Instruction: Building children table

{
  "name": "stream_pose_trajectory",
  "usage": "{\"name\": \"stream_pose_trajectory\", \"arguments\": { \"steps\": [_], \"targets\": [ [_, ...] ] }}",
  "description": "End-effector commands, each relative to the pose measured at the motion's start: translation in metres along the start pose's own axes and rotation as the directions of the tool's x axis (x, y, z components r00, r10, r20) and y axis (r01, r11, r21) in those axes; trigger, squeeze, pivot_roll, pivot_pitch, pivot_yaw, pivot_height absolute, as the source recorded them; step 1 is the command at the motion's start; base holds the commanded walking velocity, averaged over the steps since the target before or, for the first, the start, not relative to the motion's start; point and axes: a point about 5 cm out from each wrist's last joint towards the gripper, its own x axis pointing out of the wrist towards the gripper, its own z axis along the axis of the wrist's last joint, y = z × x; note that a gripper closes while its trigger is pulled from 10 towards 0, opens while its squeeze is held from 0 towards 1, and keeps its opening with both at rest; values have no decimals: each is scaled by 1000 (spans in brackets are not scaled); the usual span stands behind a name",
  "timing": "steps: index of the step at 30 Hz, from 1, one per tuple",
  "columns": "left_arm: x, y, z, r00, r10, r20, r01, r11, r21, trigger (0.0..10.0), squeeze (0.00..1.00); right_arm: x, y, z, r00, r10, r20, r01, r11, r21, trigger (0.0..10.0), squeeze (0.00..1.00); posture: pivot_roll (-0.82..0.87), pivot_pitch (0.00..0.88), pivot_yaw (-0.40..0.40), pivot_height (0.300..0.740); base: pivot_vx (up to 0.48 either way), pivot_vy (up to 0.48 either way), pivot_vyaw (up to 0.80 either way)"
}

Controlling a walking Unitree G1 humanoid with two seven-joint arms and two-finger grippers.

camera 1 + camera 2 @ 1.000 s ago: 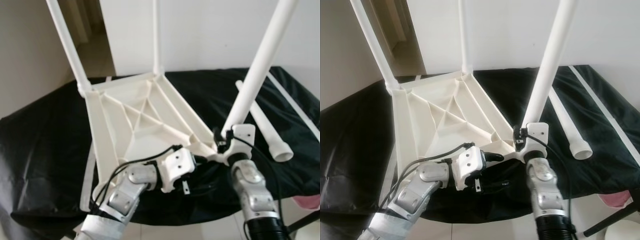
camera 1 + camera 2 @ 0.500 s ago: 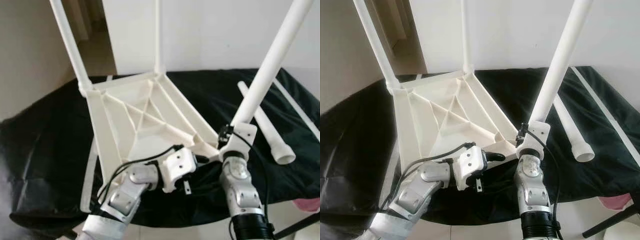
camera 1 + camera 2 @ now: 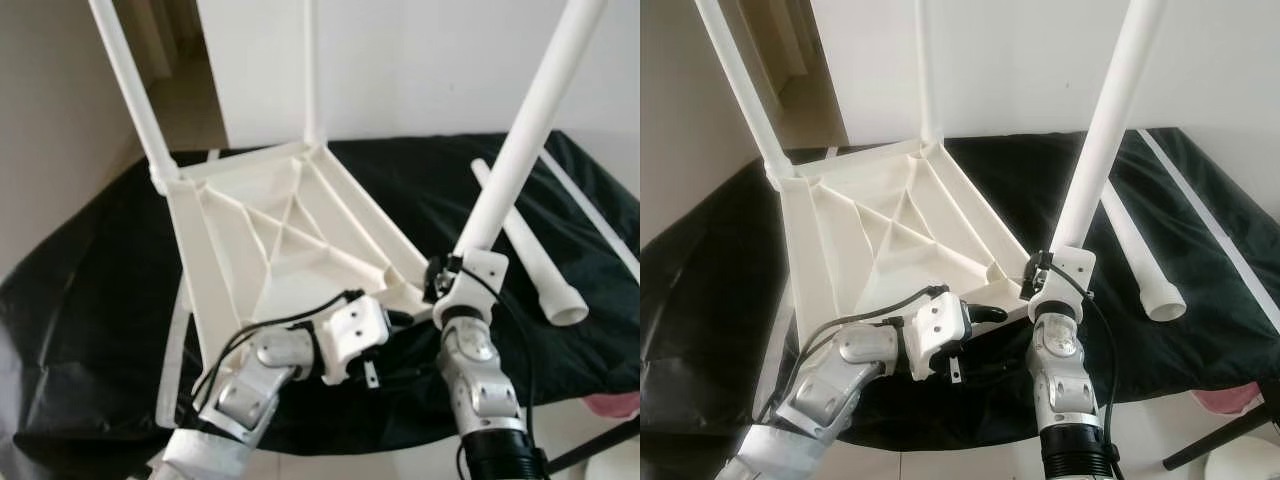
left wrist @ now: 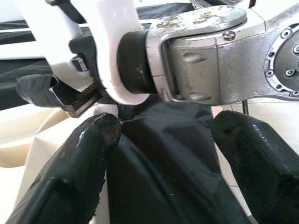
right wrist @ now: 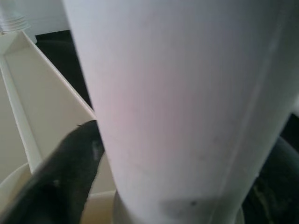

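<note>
Tabletop: white plastic table top (image 3: 280, 240) lies upside down on the black cloth (image 3: 90, 300), ribs facing up, two legs already standing in the far corners.

Leg in hand: third leg (image 3: 520, 140) sits at the near right corner socket with the right gripper (image 3: 452, 272) clamped round its base; the right wrist view shows a finger (image 5: 70, 163) pressed right against the tube.

What changed: half a second ago the leg leaned out to the right, now it's still tilted about the same. The wrist has rolled, so looks like it's being twisted or rocked into the socket.

Left side: left gripper (image 3: 385, 335) hangs at the near edge of the top, fingers (image 4: 88, 140) spread apart with nothing between them but cloth. It hasn't really budged, probably just bracing.

Spare: fourth leg (image 3: 530, 250) lies loose on the cloth, off to the right.

Meaning: I'd say leg three is nearly seated, one more to go.
</note>
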Motion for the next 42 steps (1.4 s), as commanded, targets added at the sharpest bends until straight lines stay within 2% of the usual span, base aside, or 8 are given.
{"name": "stream_pose_trajectory", "arguments": {
  "steps": [1, 9, 10, 11, 16, 20, 34, 42],
  "targets": [
    [-1, 5, 0, 998, 56, -2, -56, 998, 8, 10000, 0, 2, 2, 1, 1000, 20, 8, -20, 1000, 2, 10000, 1000, -96, 0, 20, 740, 0, 0, 0],
    [0, 4, -1, 999, 48, -2, -48, 999, 9, 10000, 0, 6, -13, 5, 985, 168, 38, -168, 986, 10, 10000, 1000, -103, 0, 28, 740, 0, 0, 0],
    [0, 5, -1, 999, 48, -1, -48, 999, 9, 10000, 0, 7, -14, 4, 982, 184, 34, -185, 983, 13, 10000, 51, -103, 0, 28, 740, 0, 0, 0],
    [0, 5, -1, 999, 46, -1, -46, 999, 11, 10000, 0, 8, -11, 4, 975, 219, 29, -219, 976, 9, 10000, 0, -105, 0, 30, 740, 0, 0, 0],
    [1, 5, 0, 999, 35, 0, -35, 999, 19, 10000, 0, 8, 3, 4, 920, 392, 3, -392, 920, -24, 10000, 0, -104, 0, 33, 740, 0, 0, 0],
    [1, 5, 0, 999, 32, -3, -32, 999, 21, 10000, 0, 2, 7, 2, 835, 550, -23, -549, 827, -121, 10000, 0, -97, 0, 32, 740, 0, 0, 0],
    [-1, 2, -5, 998, 31, -47, -28, 998, 55, 10000, 0, -4, 5, 5, 740, 670, -53, -672, 735, -95, 10000, 0, -84, 0, 33, 740, 0, 0, 0],
    [-3, 7, -6, 996, 77, -53, -73, 994, 85, 10000, 0, 5, -6, 22, 690, 721, -55, -716, 671, -191, 10000, 0, -84, 0, 33, 740, 0, 0, 0]
  ]
}}
